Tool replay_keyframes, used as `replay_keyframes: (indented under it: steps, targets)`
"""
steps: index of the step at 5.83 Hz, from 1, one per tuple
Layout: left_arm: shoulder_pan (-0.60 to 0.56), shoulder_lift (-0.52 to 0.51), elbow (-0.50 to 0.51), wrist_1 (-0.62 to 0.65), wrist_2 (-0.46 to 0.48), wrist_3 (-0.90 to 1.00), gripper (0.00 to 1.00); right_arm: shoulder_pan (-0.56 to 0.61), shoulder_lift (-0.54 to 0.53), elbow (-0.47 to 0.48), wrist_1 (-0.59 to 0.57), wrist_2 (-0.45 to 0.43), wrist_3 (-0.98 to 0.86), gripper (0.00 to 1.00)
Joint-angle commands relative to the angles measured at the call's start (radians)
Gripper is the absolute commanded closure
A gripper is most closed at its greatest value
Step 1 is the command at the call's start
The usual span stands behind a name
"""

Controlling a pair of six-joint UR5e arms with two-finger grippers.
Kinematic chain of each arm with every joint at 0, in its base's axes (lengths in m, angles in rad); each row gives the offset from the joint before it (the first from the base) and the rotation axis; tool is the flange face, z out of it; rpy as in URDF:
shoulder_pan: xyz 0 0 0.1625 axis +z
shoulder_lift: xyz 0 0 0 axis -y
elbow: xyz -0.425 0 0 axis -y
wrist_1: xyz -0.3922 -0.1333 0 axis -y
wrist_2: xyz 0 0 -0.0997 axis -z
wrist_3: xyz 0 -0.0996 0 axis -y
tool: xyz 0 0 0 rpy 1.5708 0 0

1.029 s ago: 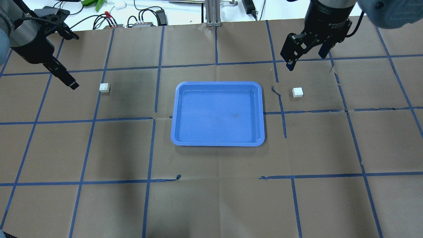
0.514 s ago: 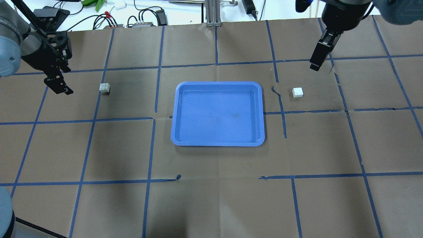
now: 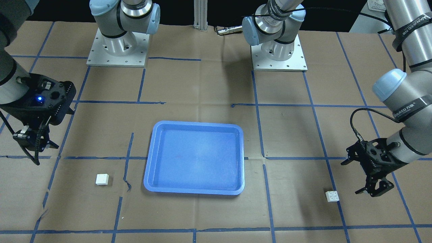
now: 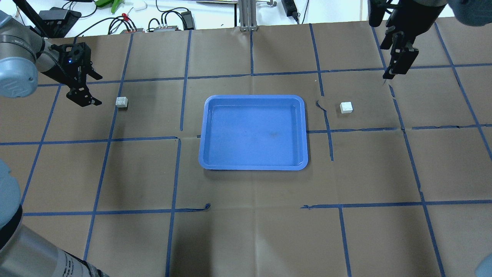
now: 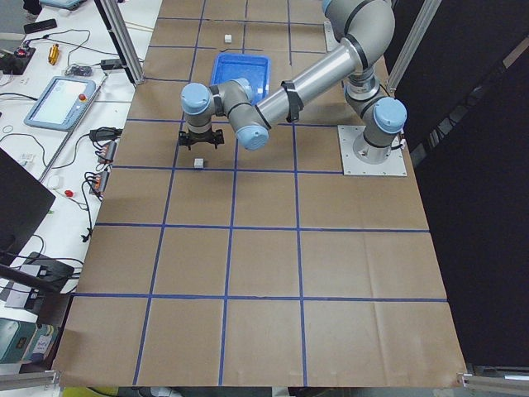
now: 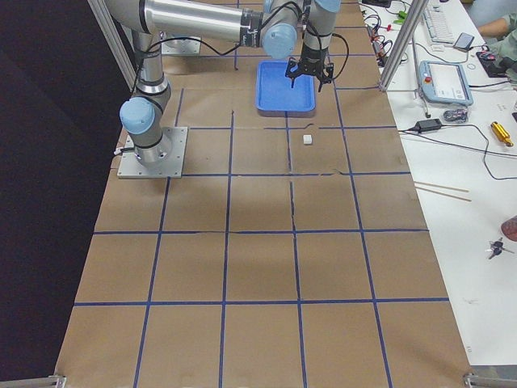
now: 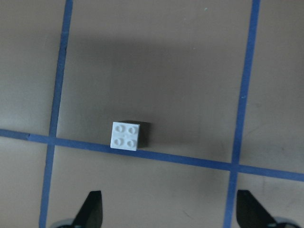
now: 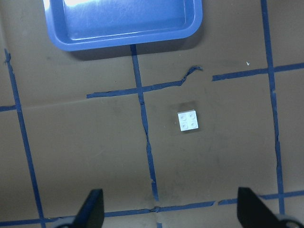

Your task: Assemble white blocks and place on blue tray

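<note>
The blue tray (image 4: 253,132) lies in the middle of the table and holds nothing. One white block (image 4: 122,102) sits on the paper to its left, the other white block (image 4: 346,107) to its right. My left gripper (image 4: 94,90) is open and hovers just left of the left block. In the left wrist view that block (image 7: 126,136) lies ahead of the open fingertips (image 7: 92,206). My right gripper (image 4: 392,71) is open and hangs behind and right of the right block. The right wrist view shows that block (image 8: 188,120) and the tray's edge (image 8: 123,40).
Brown paper with a grid of blue tape (image 4: 180,107) covers the table. Cables and small devices (image 4: 165,21) lie along the far edge. The two arm bases (image 3: 116,44) stand on the robot's side in the front-facing view.
Both wrists have turned. My left gripper swung back and then moved right, close to the left block. My right gripper moved right, away from the tray. The blocks and tray have not moved.
</note>
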Motion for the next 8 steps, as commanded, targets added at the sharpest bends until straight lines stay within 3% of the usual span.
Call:
replay_keyframes:
  steps: [1,3,5,7,8]
  targets:
    - [0.004,-0.097,0.003,0.062,-0.078,-0.005,0.02,-0.08,0.079,0.0,-0.012,0.151,-0.255,0.0]
    - [0.007,-0.149,0.012,0.083,-0.072,0.019,0.04,-0.104,0.143,0.006,-0.032,0.277,-0.324,0.0]
    - [0.028,-0.18,0.019,0.083,-0.07,0.045,0.04,-0.142,0.217,0.046,-0.119,0.316,-0.399,0.0]
    - [0.028,-0.183,0.012,0.074,-0.072,0.054,0.18,-0.148,0.249,0.141,-0.27,0.365,-0.388,0.0]
    - [0.028,-0.183,0.017,0.074,-0.072,0.065,0.46,-0.148,0.281,0.184,-0.355,0.404,-0.365,0.0]
